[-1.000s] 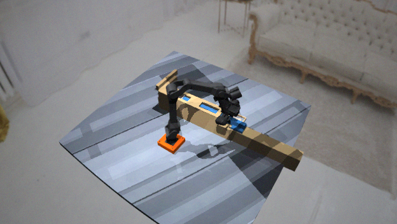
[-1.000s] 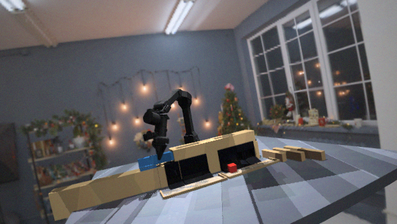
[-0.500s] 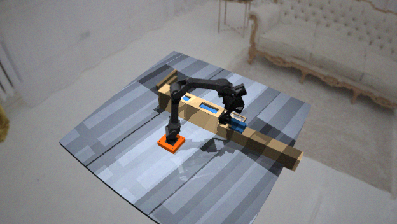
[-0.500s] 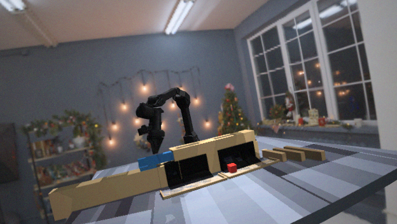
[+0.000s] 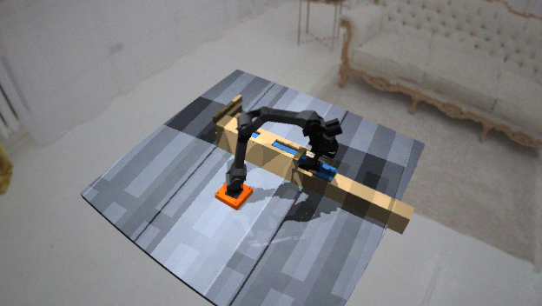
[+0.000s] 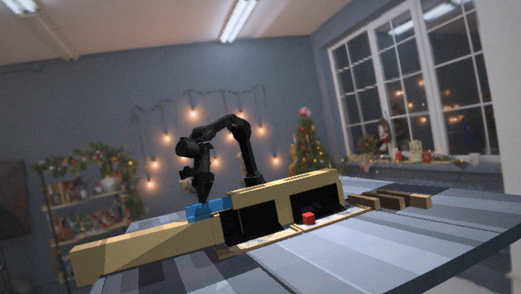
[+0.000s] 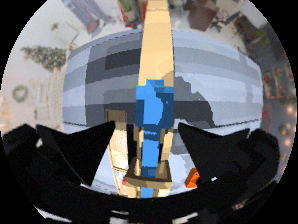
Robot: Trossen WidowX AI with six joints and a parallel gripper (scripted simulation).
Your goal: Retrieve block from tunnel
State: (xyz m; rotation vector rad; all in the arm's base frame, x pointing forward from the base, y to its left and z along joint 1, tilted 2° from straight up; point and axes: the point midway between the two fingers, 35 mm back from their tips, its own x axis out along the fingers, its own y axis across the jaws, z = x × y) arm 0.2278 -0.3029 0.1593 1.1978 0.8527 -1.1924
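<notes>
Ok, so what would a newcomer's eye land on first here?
Probably the small red block, sitting at the tunnel's right-hand opening in the exterior view. Next, the bright blue handle at the tunnel's end, under the open jaws, and the orange base plate in the top view.

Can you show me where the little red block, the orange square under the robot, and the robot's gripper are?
Red block (image 6: 308, 218): exterior view, on its front side.
Orange base plate (image 5: 221, 196) (image 7: 191, 179): top view, a free corner; wrist view, its visible part.
Gripper (image 7: 147, 125): wrist view, midway between its open fingertips.
</notes>
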